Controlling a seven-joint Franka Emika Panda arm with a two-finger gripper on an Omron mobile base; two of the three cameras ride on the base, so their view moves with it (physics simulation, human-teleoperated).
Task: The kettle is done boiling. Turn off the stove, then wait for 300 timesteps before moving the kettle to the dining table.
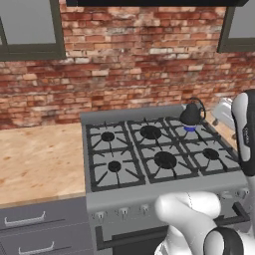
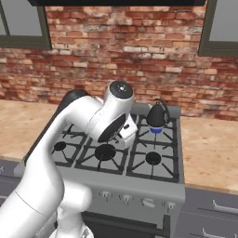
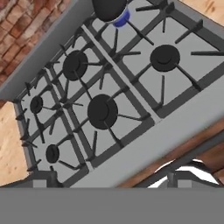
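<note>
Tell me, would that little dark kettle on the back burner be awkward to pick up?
Probably somewhat. The kettle is rounded and looks rigid, so squeezing its body might let it slip. Its thin arched handle looks the likelier hold, though the kettle may swing under it. A blue flame shows beneath it on the stove, so it is likely hot, perhaps heavy with water.

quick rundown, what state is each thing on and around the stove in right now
kettle: upright on the back right burner
back right burner: lit, blue flame under the kettle
stove: on, other burners unlit
gripper: jaws open, holding nothing
</note>
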